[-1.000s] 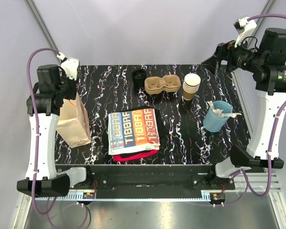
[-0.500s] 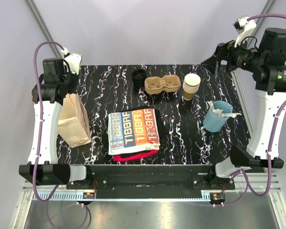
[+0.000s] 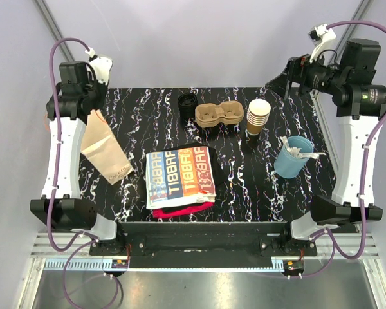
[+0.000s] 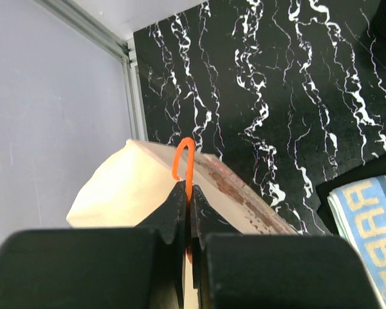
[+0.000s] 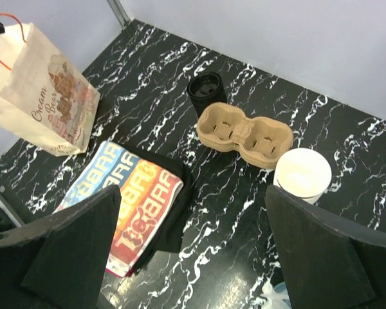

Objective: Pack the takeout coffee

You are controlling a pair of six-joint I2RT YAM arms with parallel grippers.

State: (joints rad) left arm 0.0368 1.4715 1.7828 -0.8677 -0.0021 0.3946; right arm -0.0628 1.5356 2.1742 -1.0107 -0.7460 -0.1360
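Observation:
A stack of round black cup lids stands at the back of the table, left of a cardboard cup carrier (image 3: 219, 114). It also shows in the right wrist view (image 5: 206, 90). My left gripper (image 3: 92, 113) is shut on the orange handle (image 4: 183, 158) of a brown paper bag (image 3: 104, 149) and holds it tilted at the table's left. The left wrist view shows the bag (image 4: 125, 190) below the closed gripper (image 4: 188, 193). My right gripper (image 3: 280, 78) is open and empty, high over the back right; its fingers (image 5: 71, 244) frame the table.
A stack of lidless paper cups (image 3: 258, 114) stands right of the carrier (image 5: 244, 134). A light blue cup with white stirrers (image 3: 293, 156) is at the right. A folded colourful cloth (image 3: 180, 174) lies at the front middle. The table's metal frame runs along the left edge (image 4: 132, 84).
My left gripper has moved back with the bag handle; the bag has tipped, its bottom swinging right. The right arm has shifted slightly left.

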